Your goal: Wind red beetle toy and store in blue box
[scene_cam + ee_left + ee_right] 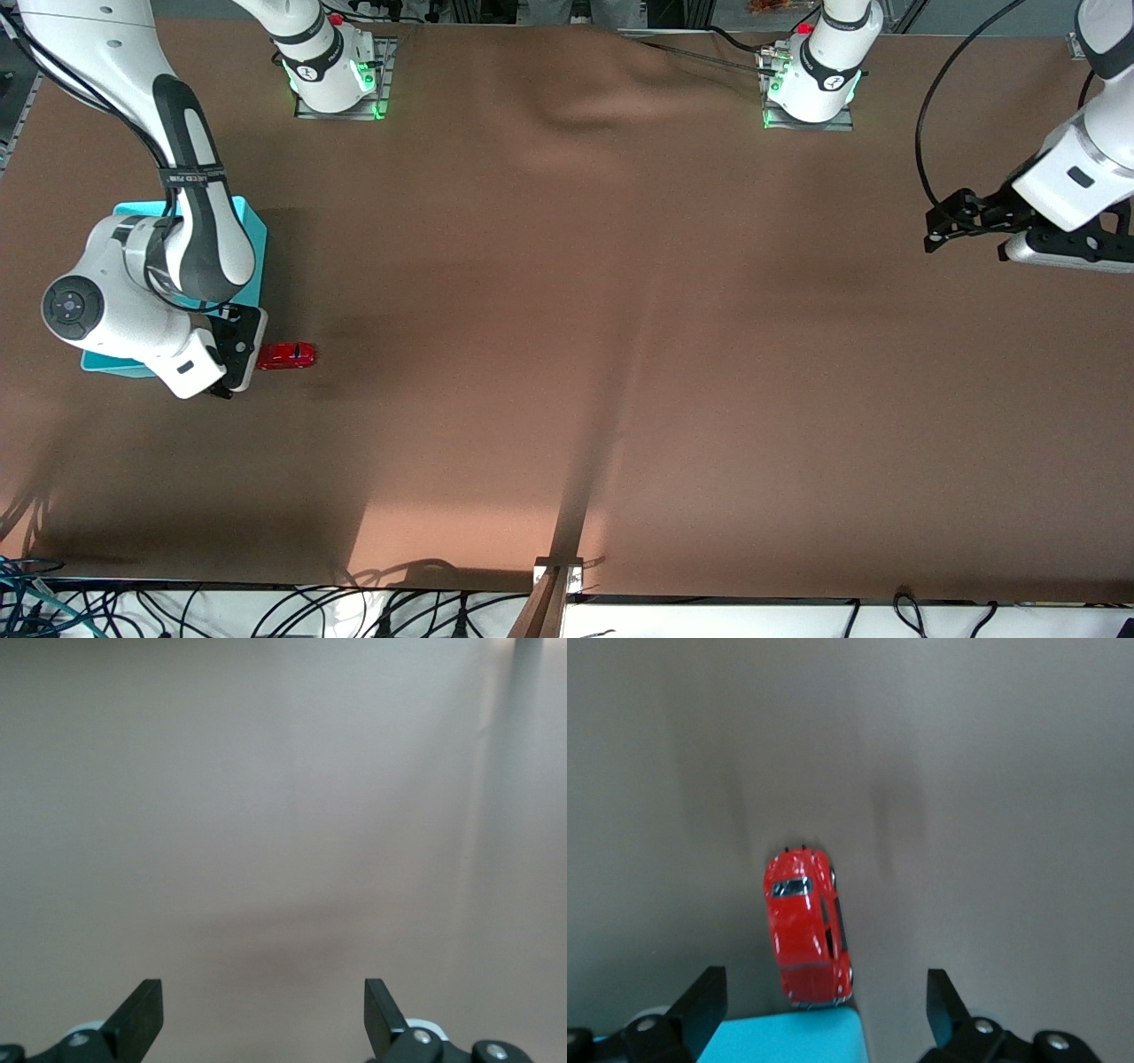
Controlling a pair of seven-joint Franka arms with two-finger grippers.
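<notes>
The red beetle toy [286,355] lies on the brown table, close beside the corner of the blue box [252,221] that is nearest the front camera, toward the left arm's end. My right gripper [237,350] is open and empty over that corner. In the right wrist view the red beetle toy [806,926] sits just past the box corner [788,1038], between the lines of the two open fingers, and the right gripper [824,994] holds nothing. The right arm hides much of the box. My left gripper [952,217] waits, open and empty [264,1005], above bare table.
The brown cloth [620,354] covers the whole table, with a fold line running down its middle. The arm bases [337,80] stand along the edge farthest from the front camera. Cables hang below the near edge.
</notes>
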